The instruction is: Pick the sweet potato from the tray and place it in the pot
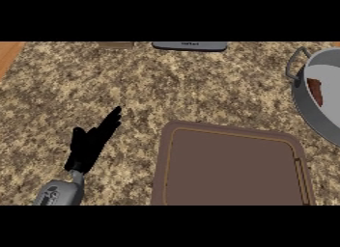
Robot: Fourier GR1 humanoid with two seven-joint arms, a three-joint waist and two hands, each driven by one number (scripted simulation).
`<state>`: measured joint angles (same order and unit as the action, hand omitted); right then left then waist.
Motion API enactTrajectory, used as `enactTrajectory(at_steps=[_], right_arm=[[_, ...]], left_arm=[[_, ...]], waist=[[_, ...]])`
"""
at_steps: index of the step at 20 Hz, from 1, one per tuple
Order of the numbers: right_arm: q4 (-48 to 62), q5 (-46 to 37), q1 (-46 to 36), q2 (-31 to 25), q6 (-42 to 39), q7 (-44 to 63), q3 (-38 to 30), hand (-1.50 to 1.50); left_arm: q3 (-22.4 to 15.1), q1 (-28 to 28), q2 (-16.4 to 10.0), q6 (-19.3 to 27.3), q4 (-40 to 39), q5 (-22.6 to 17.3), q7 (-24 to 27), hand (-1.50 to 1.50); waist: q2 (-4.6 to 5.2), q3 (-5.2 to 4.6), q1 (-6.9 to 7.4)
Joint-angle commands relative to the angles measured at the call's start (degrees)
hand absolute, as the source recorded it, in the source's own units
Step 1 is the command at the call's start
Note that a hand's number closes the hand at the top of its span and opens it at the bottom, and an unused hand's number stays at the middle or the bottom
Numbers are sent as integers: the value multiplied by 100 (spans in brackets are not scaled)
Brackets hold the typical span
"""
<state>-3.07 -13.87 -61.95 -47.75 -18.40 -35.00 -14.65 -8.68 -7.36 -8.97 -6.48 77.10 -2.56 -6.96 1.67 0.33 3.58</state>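
The robot's left hand (pixel 93 142) is plain matt black from palm to fingertips. Its fingers are slim and taper toward their ends, and the thumb is shorter and thicker. A narrow wrist piece (pixel 76 170) in paler grey joins the hand to the forearm (pixel 59 193). The forearm is a rounded grey shell, wider than the wrist, with a lighter sheen on top. It carries a few dark marks, too small to read.
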Motion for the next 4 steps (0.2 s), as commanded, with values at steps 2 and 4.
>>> enactTrajectory(at_steps=[2,4], right_arm=[[135,591,188,-561,-411,-71,-599,-150],[135,665,234,-749,-755,-24,-667,-150]], left_arm=[[94,91,-111,-114,150,-111,0,0],[-16,-109,21,0,-1,41,-40,0]], waist=[[36,16,59],[62,19,-7]])
